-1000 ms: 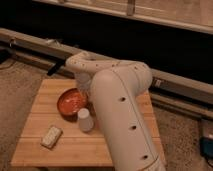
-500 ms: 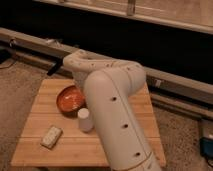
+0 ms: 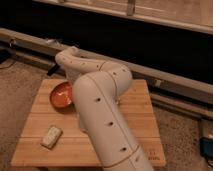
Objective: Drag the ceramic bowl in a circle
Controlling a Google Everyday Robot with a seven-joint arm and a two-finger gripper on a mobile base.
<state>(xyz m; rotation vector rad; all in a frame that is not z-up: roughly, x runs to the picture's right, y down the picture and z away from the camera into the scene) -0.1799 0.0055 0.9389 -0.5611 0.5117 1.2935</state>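
The ceramic bowl point(image 3: 61, 95), orange-red and shallow, sits on the left rear part of the wooden table point(image 3: 142, 102). Its right side is covered by my white arm point(image 3: 100, 100). The arm rises from the lower right, bends over the table's back edge and comes down beside the bowl. My gripper is hidden behind the arm's links at the bowl's right side, shut. Whether it touches or holds the rim cannot be seen.
A pale rectangular block point(image 3: 51, 136) lies near the table's front left. A long ledge point(image 3: 165, 80) runs along the wall behind the table. Carpeted floor surrounds it, with a blue object point(image 3: 207, 148) at the right edge.
The arm has swung forward and to the left, now covering the small white cup and more of the table. The bowl has slid slightly to the left.
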